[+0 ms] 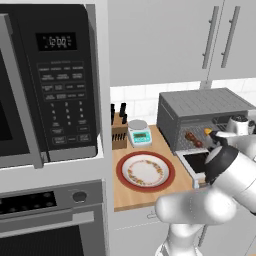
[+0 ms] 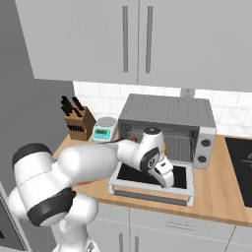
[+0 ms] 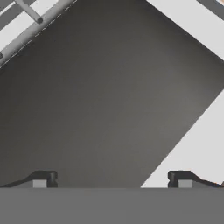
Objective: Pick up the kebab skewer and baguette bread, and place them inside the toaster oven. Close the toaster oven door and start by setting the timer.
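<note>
The toaster oven (image 2: 167, 123) sits on the wooden counter (image 2: 221, 197) with its door (image 2: 147, 181) dropped flat toward the robot, handle edge nearest the base. The claw (image 2: 166, 178) hangs just above the dark glass, fingers spread wide and holding nothing; in the hand view the two tips (image 3: 43, 178) frame bare glass. The relation that matters: the door's long axis runs from 9 to 3 o'clock across the claw, and its free edge with the bar handle lies toward 6 o'clock from the claw in the right base view, so closing likely means getting under that edge and lifting.

Inside the oven, the skewer (image 1: 194, 139) and the bread (image 1: 209, 131) rest on the rack.

The red-rimmed plate (image 1: 123, 162), at 9 o'clock from the oven, is empty, with a printed floral pattern.
</note>
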Motion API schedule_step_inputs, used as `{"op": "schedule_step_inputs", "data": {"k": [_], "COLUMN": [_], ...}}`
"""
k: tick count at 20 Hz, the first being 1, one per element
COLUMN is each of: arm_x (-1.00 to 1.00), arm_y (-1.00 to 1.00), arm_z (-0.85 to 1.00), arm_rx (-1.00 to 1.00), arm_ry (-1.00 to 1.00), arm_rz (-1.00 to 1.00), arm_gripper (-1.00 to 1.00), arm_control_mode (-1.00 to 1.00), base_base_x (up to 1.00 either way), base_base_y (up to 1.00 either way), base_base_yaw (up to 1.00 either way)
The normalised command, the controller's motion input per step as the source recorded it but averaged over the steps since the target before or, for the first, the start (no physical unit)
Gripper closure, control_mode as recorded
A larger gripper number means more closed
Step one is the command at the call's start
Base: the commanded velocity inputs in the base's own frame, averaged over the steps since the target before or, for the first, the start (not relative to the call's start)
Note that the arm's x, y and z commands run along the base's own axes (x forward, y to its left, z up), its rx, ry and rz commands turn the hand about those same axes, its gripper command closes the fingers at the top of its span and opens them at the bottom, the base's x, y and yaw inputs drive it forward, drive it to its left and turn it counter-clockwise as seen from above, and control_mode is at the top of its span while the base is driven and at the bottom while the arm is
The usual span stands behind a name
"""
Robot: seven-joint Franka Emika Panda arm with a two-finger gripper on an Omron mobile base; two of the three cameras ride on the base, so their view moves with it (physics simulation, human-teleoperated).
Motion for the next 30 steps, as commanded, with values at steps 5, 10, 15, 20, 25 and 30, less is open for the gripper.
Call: {"op": "schedule_step_inputs", "data": {"k": [5, 10, 15, 20, 25, 30], "arm_x": [0.47, 0.76, 0.49, 0.04, -0.27, -0.97], "arm_y": [0.04, 0.30, 0.30, 0.30, 0.44, 0.13], "arm_z": [-0.42, -0.12, -0.08, -0.11, 0.07, 0.06], "arm_rx": [0.01, 0.08, 0.09, 0.02, -0.03, 0.00], "arm_ry": [0.00, -0.06, -0.10, -0.14, -0.25, -0.16], "arm_rz": [-0.18, -0.14, -0.10, -0.05, -0.02, 0.03], "arm_gripper": [-1.00, -1.00, -1.00, -1.00, -1.00, -1.00], "arm_control_mode": [-1.00, -1.00, -1.00, -1.00, -1.00, -1.00], "base_base_x": [0.00, 0.00, 0.00, 0.00, 0.00, 0.00], "base_base_y": [0.00, 0.00, 0.00, 0.00, 0.00, 0.00], "base_base_yaw": [0.00, 0.00, 0.00, 0.00, 0.00, 0.00]}}
